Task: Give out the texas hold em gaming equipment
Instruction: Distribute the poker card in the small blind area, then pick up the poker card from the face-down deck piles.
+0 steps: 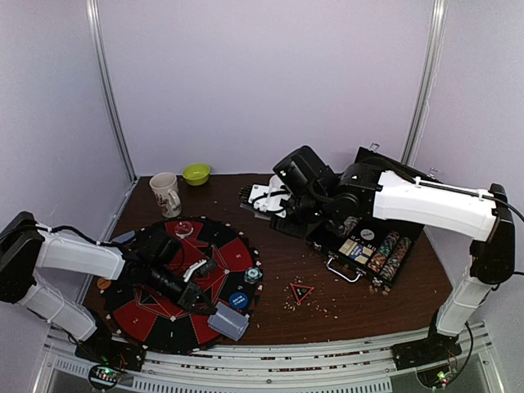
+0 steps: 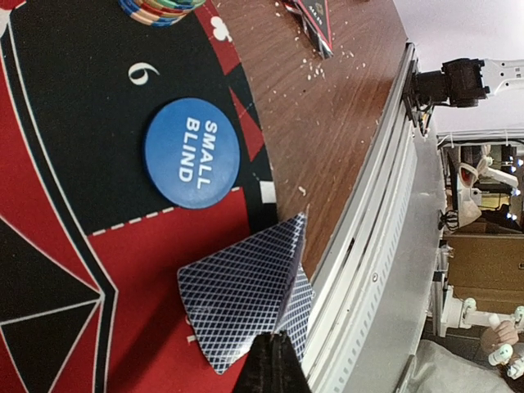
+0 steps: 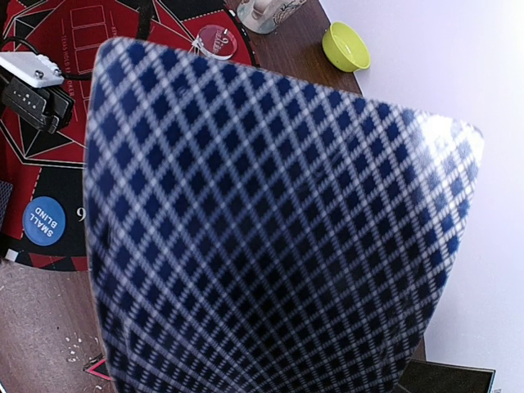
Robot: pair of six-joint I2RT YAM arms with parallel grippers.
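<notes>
Right gripper (image 1: 260, 199) clenched on bowed card (image 3: 278, 229), its blue-lattice back filling the wrist view. Card hung above bare wood, just off far-right rim of mat (image 1: 164, 323). We judged open seats lay down-left of it, so right arm was nearer for that deal. Left gripper (image 1: 206, 307) sat at mat's near-right rim, one dark finger (image 2: 270, 368) overlapping dealt pair (image 2: 246, 286). Pair was tented, one corner reaching toward near table edge. Clamped or let go, we couldn't tell. Small Blind button (image 2: 191, 153) lay just beside pair.
</notes>
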